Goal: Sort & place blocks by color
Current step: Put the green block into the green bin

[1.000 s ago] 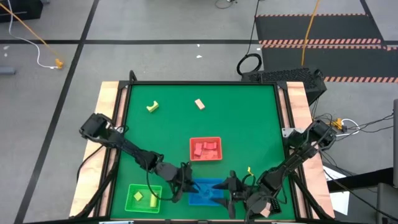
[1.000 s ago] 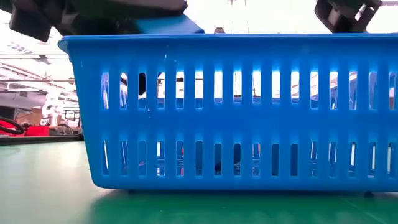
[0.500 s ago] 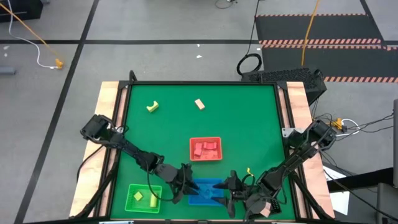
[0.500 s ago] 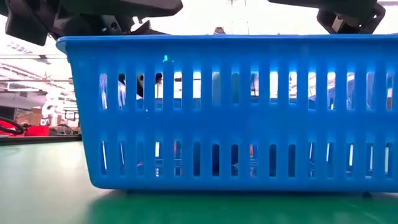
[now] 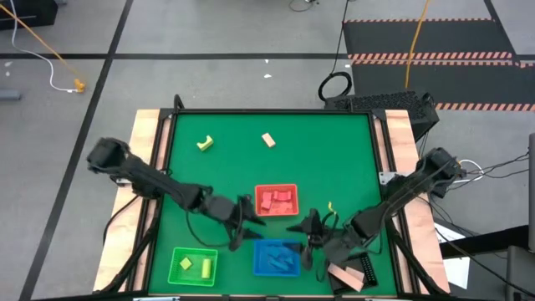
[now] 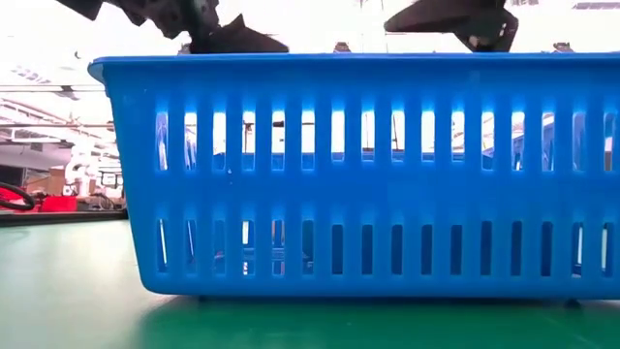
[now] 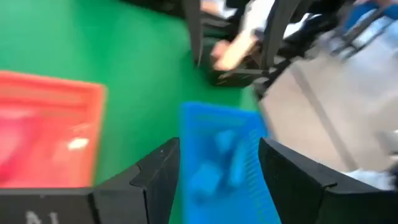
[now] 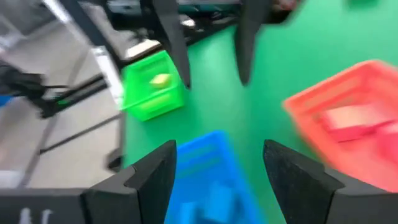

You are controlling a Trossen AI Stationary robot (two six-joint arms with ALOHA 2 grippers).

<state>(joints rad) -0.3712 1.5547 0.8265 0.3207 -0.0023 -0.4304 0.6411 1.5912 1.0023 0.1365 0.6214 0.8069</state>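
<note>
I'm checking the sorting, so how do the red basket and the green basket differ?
The red basket sits mid-table and holds pink-red blocks; the green basket sits at the near left edge and holds yellow blocks. The red one lies between the two claws; the green lies outside them. Both are small, square and open-topped.

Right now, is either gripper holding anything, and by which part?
Nothing is held. The left gripper and right gripper are both open and empty above the blue tray.

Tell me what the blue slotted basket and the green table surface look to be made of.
The blue slotted basket looks like moulded plastic: thin uniform walls, even slots, light glowing through. The green table surface looks like a smooth matte mat or board, uniformly coloured; which one is unclear.
</note>
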